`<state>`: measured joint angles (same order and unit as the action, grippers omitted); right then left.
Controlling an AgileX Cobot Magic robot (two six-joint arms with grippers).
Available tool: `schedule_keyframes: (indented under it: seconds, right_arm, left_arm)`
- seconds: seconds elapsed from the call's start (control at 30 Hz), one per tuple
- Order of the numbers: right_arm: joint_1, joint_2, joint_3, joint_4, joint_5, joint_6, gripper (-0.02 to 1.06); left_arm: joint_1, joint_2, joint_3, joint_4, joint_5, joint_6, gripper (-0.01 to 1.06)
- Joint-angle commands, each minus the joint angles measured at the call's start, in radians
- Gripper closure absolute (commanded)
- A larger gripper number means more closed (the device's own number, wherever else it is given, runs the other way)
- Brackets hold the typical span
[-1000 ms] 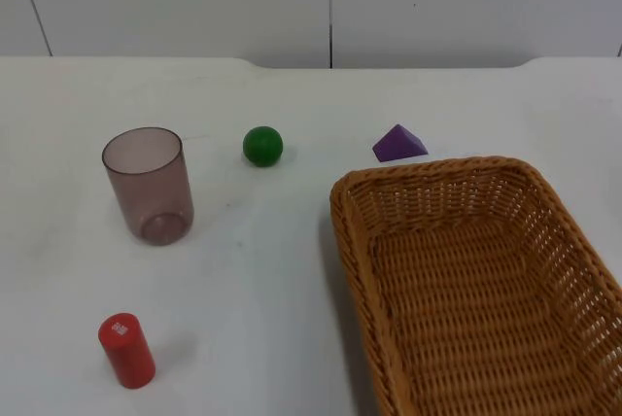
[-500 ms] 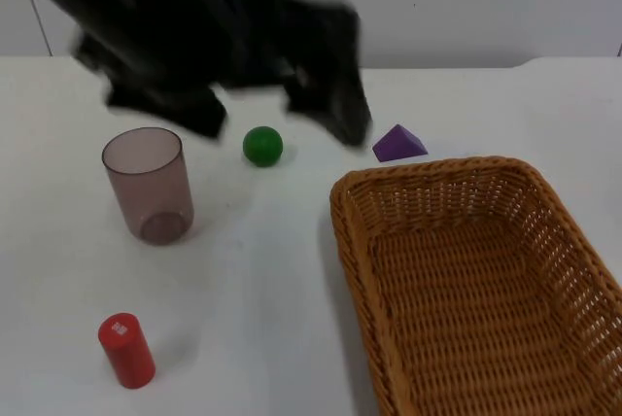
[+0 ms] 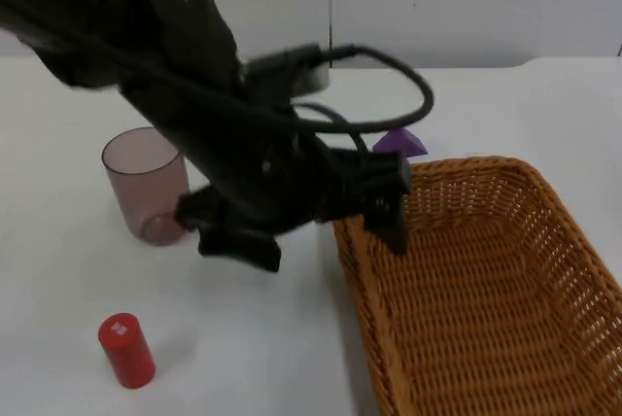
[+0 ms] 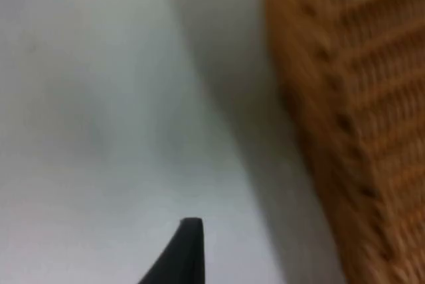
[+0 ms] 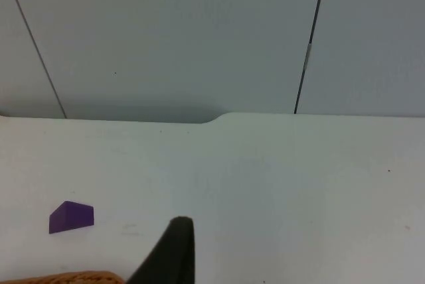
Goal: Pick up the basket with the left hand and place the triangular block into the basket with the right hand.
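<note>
The woven basket (image 3: 544,241) stands on the table's right half, and its outer wall (image 4: 345,98) shows close up in the left wrist view. My left gripper (image 3: 316,236) hangs low over the table just outside the basket's left rim. It is open with nothing in it, and one finger (image 3: 394,222) is at the rim's left side. The purple triangular block (image 3: 400,140) lies behind the basket's far-left corner, partly hidden by the arm. My right gripper (image 5: 176,251) waits off to the right, facing the block (image 5: 72,217) and the partition wall.
A clear purplish cup (image 3: 144,181) stands upright at the left, touching distance from the left arm. A red cylinder (image 3: 126,350) stands near the front left. The left arm covers the table's middle behind the basket.
The left arm swept in from the upper left and came down beside the basket's left rim. It now covers the green ball seen earlier. Basket, cup, block and cylinder stayed put.
</note>
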<state>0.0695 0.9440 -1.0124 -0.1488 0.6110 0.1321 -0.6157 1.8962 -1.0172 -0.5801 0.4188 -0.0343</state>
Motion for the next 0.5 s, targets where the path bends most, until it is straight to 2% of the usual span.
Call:
schedule_keyframes:
  seconds: [0.0,0.2,0.3,0.47]
  right_arm:
    - [-0.001,0.000,-0.009,-0.006,-0.006,-0.013,0.00]
    - [-0.001,0.000,-0.009,-0.006,-0.002,-0.024,0.00]
    - [-0.001,0.000,-0.009,-0.006,-0.002,-0.026,0.00]
    - [-0.001,-0.002,-0.009,-0.006,0.000,-0.037,0.00]
  left_arm:
    - [-0.014,0.025,-0.003,-0.018,-0.025,-0.046,0.00]
    - [-0.093,0.075,-0.003,-0.006,-0.094,-0.150,0.00]
    - [-0.144,0.104,-0.005,-0.002,-0.151,-0.254,0.00]
    - [-0.158,0.142,-0.007,-0.011,-0.160,-0.272,0.01]
